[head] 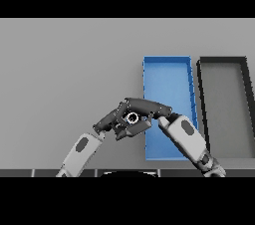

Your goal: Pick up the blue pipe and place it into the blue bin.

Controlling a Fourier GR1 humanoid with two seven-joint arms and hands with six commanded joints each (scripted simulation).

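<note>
Just left of the blue bin (168,87), my two hands meet above the table. Between them shows a small pale ring (132,117), which looks like the open end of the pipe; the rest of the pipe is hidden. My right hand (149,107) reaches in from the lower right across the bin's left wall, with its fingers above the ring and its thumb below, curled round it. My left hand (110,121) comes up from the lower left with relaxed fingers, close against the ring's left side. The bin is a long open blue tray with nothing showing on its floor.
A dark grey bin (245,104) of about the same size stands right beside the blue bin, on its right. My right forearm (188,139) lies over the blue bin's near right part. Grey table (64,69) spreads to the left and behind.
</note>
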